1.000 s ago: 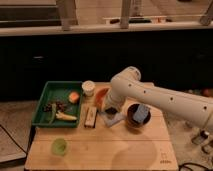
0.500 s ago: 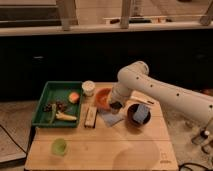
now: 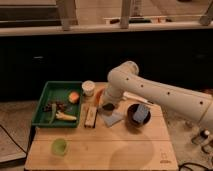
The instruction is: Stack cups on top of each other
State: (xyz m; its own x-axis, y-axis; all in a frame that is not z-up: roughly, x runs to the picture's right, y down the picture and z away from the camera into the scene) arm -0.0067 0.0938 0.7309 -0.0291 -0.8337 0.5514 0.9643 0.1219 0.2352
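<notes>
A translucent light-green cup [image 3: 59, 146] stands alone at the front left of the wooden table. A white cup [image 3: 88, 88] stands at the back, just right of the green tray. My gripper [image 3: 107, 104] points down at mid-table, beside the orange bowl [image 3: 99, 94], which the arm partly hides. The small dark thing [image 3: 108, 107] at the arm's end is the gripper itself. I cannot tell whether it holds anything.
A green tray [image 3: 44, 114] with food pieces lies at the left. A dark bowl with blue cloth [image 3: 138, 114] stands right of the gripper. A blue-grey cloth [image 3: 113, 119] and a tan block [image 3: 90, 116] lie in front of it.
The gripper has moved only slightly and is still beside the orange bowl. The green and white cups have not moved.
</notes>
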